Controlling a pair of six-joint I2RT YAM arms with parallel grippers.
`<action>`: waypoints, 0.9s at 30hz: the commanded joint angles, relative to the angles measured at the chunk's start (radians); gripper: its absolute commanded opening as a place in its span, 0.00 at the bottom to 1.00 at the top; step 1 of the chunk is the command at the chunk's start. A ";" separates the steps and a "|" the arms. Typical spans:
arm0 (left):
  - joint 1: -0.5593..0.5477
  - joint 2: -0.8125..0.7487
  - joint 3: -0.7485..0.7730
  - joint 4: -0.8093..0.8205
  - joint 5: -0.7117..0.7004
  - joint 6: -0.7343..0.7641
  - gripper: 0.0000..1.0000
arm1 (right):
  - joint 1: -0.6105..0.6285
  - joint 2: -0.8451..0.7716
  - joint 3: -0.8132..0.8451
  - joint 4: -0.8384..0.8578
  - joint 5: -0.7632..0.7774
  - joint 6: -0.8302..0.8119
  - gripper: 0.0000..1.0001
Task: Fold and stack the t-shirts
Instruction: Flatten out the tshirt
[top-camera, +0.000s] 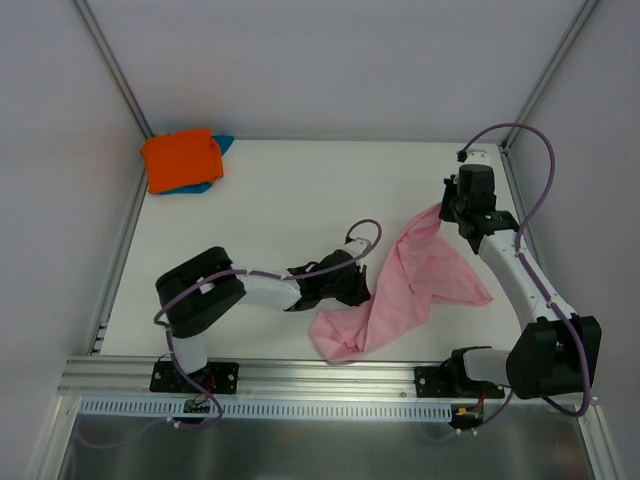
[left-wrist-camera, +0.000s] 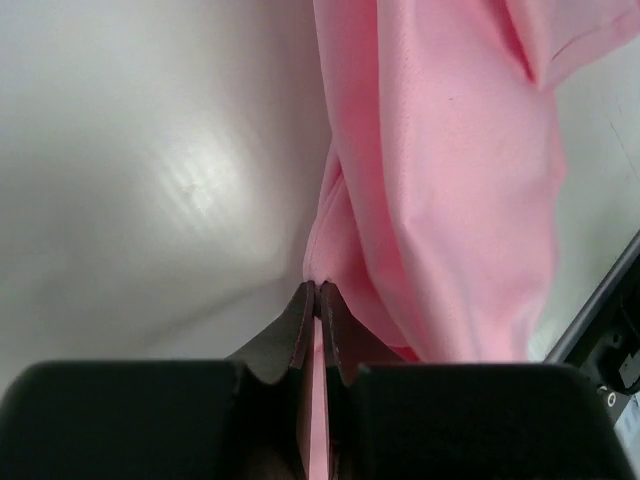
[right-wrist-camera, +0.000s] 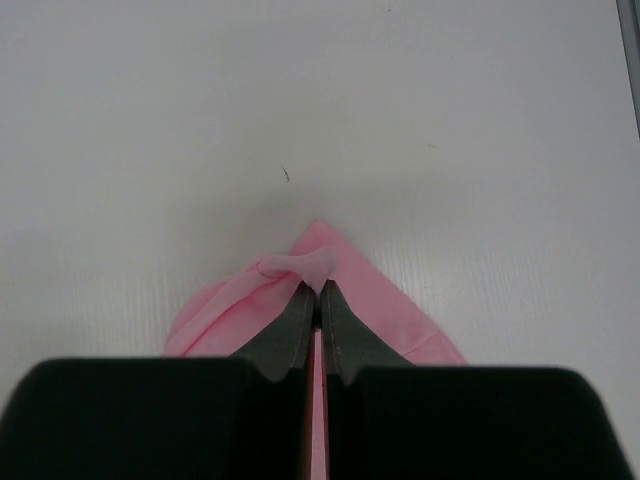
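The light pink t-shirt (top-camera: 415, 285) lies twisted in a long band from the near middle of the table to the right. My left gripper (top-camera: 360, 292) is shut on an edge of it near the band's lower part, shown in the left wrist view (left-wrist-camera: 317, 288) with pink cloth (left-wrist-camera: 450, 180) pinched between the fingertips. My right gripper (top-camera: 448, 212) is shut on the shirt's far corner, shown in the right wrist view (right-wrist-camera: 319, 288) with cloth (right-wrist-camera: 290, 275) bunched at the tips. The folded orange t-shirt (top-camera: 180, 158) lies on the teal-blue t-shirt (top-camera: 222, 143) at the far left corner.
White table (top-camera: 290, 210) with a metal rail (top-camera: 300, 375) along the near edge. Grey enclosure walls and frame posts (top-camera: 115, 80) stand on the left, back and right.
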 joint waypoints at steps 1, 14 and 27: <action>0.008 -0.221 -0.043 -0.173 -0.212 0.095 0.00 | -0.011 -0.047 0.005 0.005 -0.001 0.014 0.01; 0.053 -0.502 -0.025 -0.383 -0.394 0.230 0.00 | -0.011 -0.115 -0.006 -0.033 -0.030 0.017 0.00; 0.068 -0.470 -0.045 -0.411 -0.426 0.219 0.17 | -0.011 -0.121 -0.010 -0.038 -0.031 0.011 0.01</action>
